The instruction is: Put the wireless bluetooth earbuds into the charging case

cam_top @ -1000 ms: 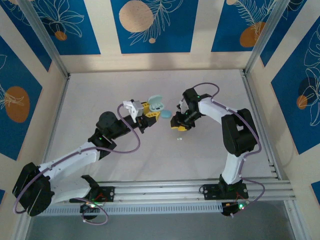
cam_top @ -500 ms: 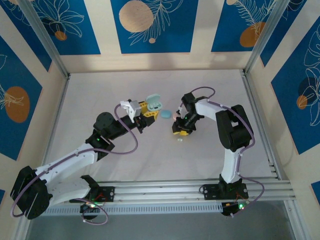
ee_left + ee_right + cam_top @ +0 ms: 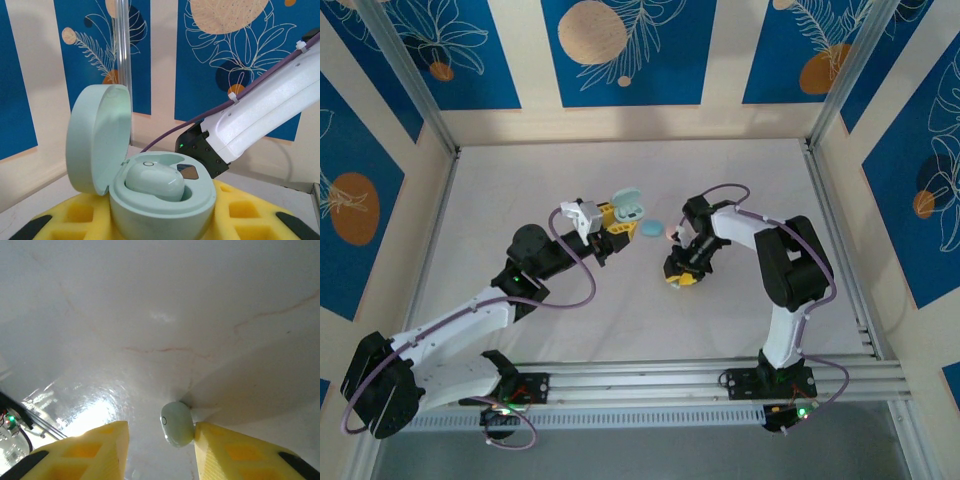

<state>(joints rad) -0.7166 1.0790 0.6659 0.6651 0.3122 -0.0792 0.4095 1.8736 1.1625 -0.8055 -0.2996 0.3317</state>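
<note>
My left gripper (image 3: 620, 218) is shut on an open mint charging case (image 3: 631, 207), held off the table with its lid up. In the left wrist view one mint earbud (image 3: 152, 181) sits in a socket of the case (image 3: 160, 205), and the yellow foam fingers (image 3: 75, 217) clamp the case's base. My right gripper (image 3: 680, 272) points down at the table. In the right wrist view a second mint earbud (image 3: 176, 423) lies on the white table between the open yellow fingers (image 3: 100, 450). It touches the right finger, with a gap to the left one.
A pale blue oval case (image 3: 650, 229) and a small pinkish piece (image 3: 670, 230) lie on the table between the two grippers. The right arm's white link (image 3: 260, 110) crosses behind the held case. Enclosure walls ring the table, and a metal rail (image 3: 720, 385) runs along the near edge.
The right gripper has come down and toward the near side over the loose earbud, its fingers narrowing slightly. The left gripper with the case has barely shifted.
</note>
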